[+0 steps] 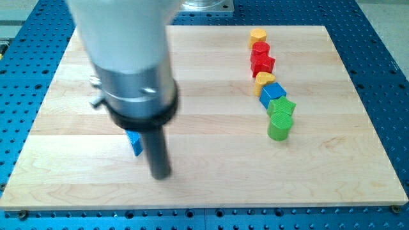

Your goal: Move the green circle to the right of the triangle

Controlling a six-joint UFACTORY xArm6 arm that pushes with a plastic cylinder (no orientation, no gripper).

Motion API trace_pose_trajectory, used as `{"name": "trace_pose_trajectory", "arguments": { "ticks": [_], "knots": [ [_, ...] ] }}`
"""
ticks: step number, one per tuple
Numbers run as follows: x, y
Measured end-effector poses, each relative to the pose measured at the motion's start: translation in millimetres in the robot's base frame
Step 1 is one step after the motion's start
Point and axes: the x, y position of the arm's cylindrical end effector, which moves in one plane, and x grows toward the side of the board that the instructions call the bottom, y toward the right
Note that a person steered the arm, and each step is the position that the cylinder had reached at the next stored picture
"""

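Camera view shows my tip (160, 174) resting on the worktop (211, 166) at lower left, just right of the blue triangle (135, 142), which the rod partly hides. No pincer is fitted. Well apart at the view's right, the green circle (279, 126) ends a touching chain running upward: green star (282, 106), blue cube (272, 93), a yellow block (264, 79), two red blocks (262, 64) (259, 49), then a yellow block (257, 34) on top.

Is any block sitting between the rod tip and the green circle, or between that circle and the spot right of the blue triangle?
Nothing visible does. My tip sits beside the blue triangle block at the view's left; bare wooden board separates them from the green circle block at the view's right.
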Motion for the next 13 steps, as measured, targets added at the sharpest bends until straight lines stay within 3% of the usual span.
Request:
{"name": "trace_pose_trajectory", "arguments": {
  "ticks": [2,3,6,8,10,13],
  "knots": [
    [5.8,200.8],
    [-32.5,247.5],
    [-102.5,224.7],
    [-87.5,128.9],
    [-66.7,151.1],
    [-38.5,100.8]
  ]
}}
